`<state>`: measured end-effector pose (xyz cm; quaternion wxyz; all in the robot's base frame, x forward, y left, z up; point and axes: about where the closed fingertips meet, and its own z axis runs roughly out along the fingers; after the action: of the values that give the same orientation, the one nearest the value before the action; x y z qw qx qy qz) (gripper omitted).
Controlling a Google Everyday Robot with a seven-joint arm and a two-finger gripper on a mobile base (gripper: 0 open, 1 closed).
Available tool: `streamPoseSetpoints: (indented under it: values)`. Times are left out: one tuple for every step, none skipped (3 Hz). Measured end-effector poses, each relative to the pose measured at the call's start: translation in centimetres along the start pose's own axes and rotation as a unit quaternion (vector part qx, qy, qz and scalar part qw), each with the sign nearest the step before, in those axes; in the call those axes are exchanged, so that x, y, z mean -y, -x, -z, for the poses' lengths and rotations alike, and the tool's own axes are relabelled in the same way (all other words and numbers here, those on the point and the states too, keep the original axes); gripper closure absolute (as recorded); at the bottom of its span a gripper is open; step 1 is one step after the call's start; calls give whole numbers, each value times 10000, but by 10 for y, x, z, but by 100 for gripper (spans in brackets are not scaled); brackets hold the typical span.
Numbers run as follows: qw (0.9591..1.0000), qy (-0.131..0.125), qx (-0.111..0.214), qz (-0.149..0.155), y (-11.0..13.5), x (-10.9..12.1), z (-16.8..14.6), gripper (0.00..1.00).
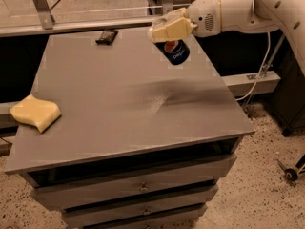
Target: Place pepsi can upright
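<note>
Fingers (174,26): two, cream-coloured, closed onto the upper end of the pepsi can (175,53), pointing toward the left edge of the table.

Gripper (166,32): above the far right corner of the table, near the far edge, carried on a white arm (228,11) that comes in from beyond the right edge.

Pepsi can: dark blue, round red-white-blue logo and white lettering facing the camera. It hangs just below the fingers, tilted and not standing, with its lower end leaning toward the right edge. It appears to be held clear of the table top; whether its base grazes the top cannot be told for certain.

Table (109,128): grey, flat top, sitting on a cabinet. A dark soft shadow (167,97) lies right of centre, nearer the front edge than the can.

Sponge (35,112): yellow, wavy outline, lying flat at the left edge toward the front left corner, well apart from the can.

Black flat object (106,36): small, lying at the far edge, left of the gripper and apart from it.

Drawers (138,190): grey, stacked under the front edge, each with a small knob.

Cable (259,66): white, hanging beyond the right edge.

Floor (267,194): pale, speckled.
</note>
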<state>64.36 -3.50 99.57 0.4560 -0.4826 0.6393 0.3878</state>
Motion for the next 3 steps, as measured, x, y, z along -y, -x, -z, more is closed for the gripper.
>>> streamPoseSetpoints:
  values:
    - [9944, 289, 946, -377, -8, -4, 9, 100]
    - [9880, 425, 1345, -632, -21, -6, 12, 100]
    - [9774, 502, 1799, -986, -46, -8, 19, 98]
